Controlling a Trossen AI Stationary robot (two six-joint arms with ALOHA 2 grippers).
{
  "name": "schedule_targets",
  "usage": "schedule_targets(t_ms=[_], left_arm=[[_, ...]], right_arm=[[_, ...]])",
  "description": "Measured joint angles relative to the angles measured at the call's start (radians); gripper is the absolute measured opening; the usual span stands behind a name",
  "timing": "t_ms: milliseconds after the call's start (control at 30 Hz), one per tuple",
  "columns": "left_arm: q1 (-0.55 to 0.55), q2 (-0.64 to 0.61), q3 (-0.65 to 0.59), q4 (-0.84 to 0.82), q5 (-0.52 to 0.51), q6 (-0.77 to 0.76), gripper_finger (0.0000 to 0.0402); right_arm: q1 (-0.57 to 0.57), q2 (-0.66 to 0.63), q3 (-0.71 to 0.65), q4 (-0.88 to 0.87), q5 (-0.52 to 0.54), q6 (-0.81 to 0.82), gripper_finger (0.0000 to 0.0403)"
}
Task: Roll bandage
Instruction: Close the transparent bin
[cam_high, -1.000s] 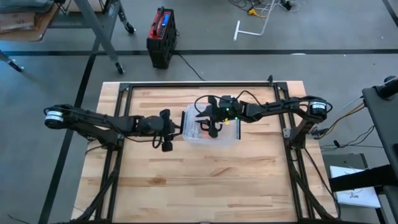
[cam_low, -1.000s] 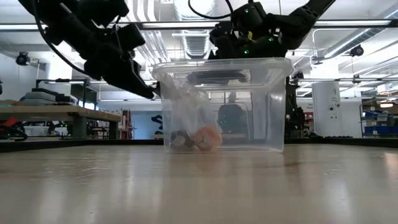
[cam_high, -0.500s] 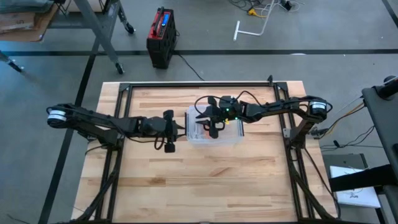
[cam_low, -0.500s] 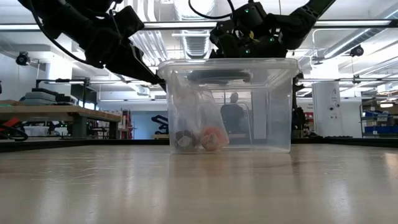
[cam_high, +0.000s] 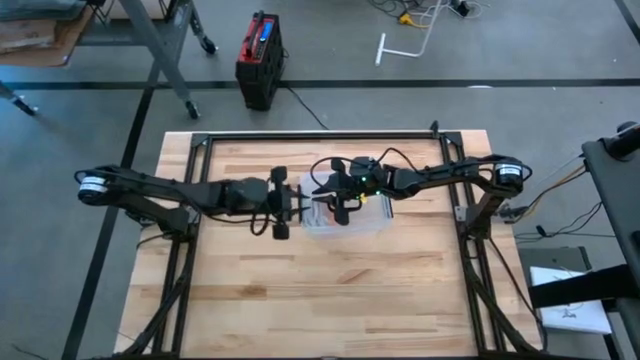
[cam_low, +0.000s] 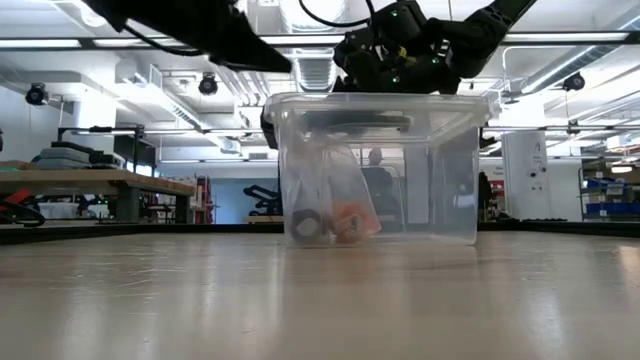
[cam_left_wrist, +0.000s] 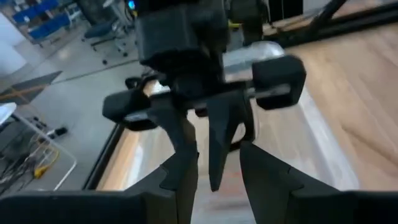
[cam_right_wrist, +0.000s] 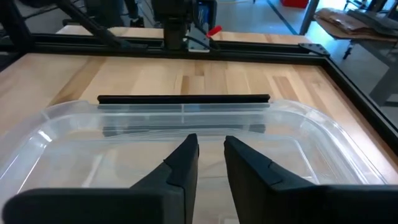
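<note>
Station layout: a clear plastic bin (cam_high: 372, 226) stands on the wooden table (cam_high: 300, 290), near its middle, between my two arms.

Task item: the bandage (cam_low: 350, 222) is an orange roll lying on the bin floor, towards the end nearest my left arm. It sits inside a clear plastic bag (cam_low: 330, 185) that leans against that end wall. A darker roll (cam_low: 308, 226) lies just beside it in the same bag.

Left pincer (cam_high: 296, 204): positioned at the bin's left end wall, well above the rim. In the left wrist view its fingers (cam_left_wrist: 180, 186) show a clear gap between them. They are neither pinching the bin's wall nor straddling it.

Right pincer (cam_high: 334, 200): positioned over the open top of the bin, above the rim and pointing mostly level, towards my left arm. In the right wrist view its fingers (cam_right_wrist: 183, 165) are only narrowly spread, with nothing between them. The bin's far rim and bare interior lie ahead of them. This pincer is not touching the bag or the bandage.
</note>
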Motion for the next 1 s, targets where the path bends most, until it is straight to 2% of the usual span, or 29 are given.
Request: schedule_targets(t_ms=[233, 300, 433, 500, 600, 700, 833, 1000], left_arm=[[-0.006, -0.013, 0.074, -0.095, -0.002, 0.015, 0.0114], [-0.006, -0.027, 0.084, -0.128, -0.015, 0.001, 0.0114], [-0.006, -0.023, 0.085, -0.09, -0.014, -0.009, 0.0114], [-0.006, -0.012, 0.086, -0.07, -0.014, -0.023, 0.0114], [-0.008, 0.0, 0.073, -0.114, -0.014, -0.037, 0.0114], [-0.009, 0.003, 0.076, -0.12, -0.014, -0.058, 0.0114], [-0.01, 0.002, 0.074, -0.13, -0.014, -0.077, 0.0114], [-0.01, 0.0, 0.081, -0.113, -0.014, -0.079, 0.0114]], right_arm=[[-0.001, -0.039, -0.001, 0.013, 0.018, 0.018, 0.0081], [0.002, -0.084, 0.006, -0.033, 0.057, 0.018, 0.0084], [0.0, -0.226, 0.04, -0.194, 0.1, 0.012, 0.0089], [-0.003, -0.323, 0.057, -0.365, 0.165, -0.006, 0.0089], [-0.004, -0.445, 0.073, -0.67, 0.322, 0.004, 0.0083], [-0.002, -0.555, 0.087, -0.948, 0.424, 0.112, 0.0075], [0.012, -0.668, 0.103, -1.284, 0.459, 0.279, 0.0064], [0.028, -0.725, 0.064, -1.478, 0.456, 0.39, 0.0054]])
